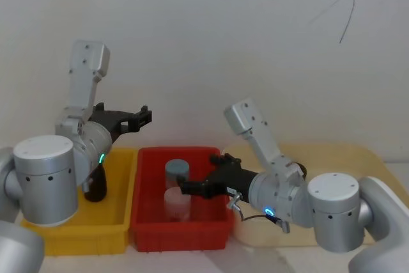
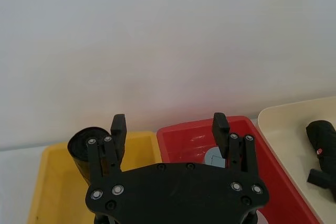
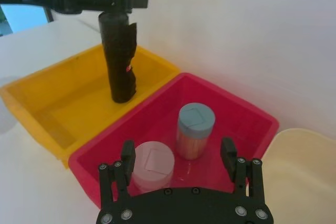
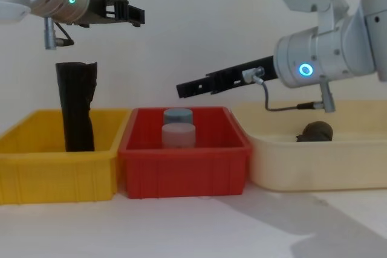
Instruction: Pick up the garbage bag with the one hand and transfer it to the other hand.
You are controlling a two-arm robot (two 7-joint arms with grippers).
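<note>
Your left gripper (image 2: pixel 169 123) gapes empty above the yellow plastic bin (image 4: pixel 60 173), your right gripper (image 3: pixel 177 150) likewise above the red plastic bin (image 4: pixel 181 170), and the tall black garbage bag (image 4: pixel 315 131) stands in the yellow bin.

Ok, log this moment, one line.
left gripper: open, above yellow bin | right gripper: open, above red bin | garbage bag: in yellow bin

tall black garbage bag (image 4: pixel 314 131) stands in the yellow bin; left gripper (image 1: pixel 146 117) and right gripper (image 1: pixel 183 188) hover spread, empty.
</note>
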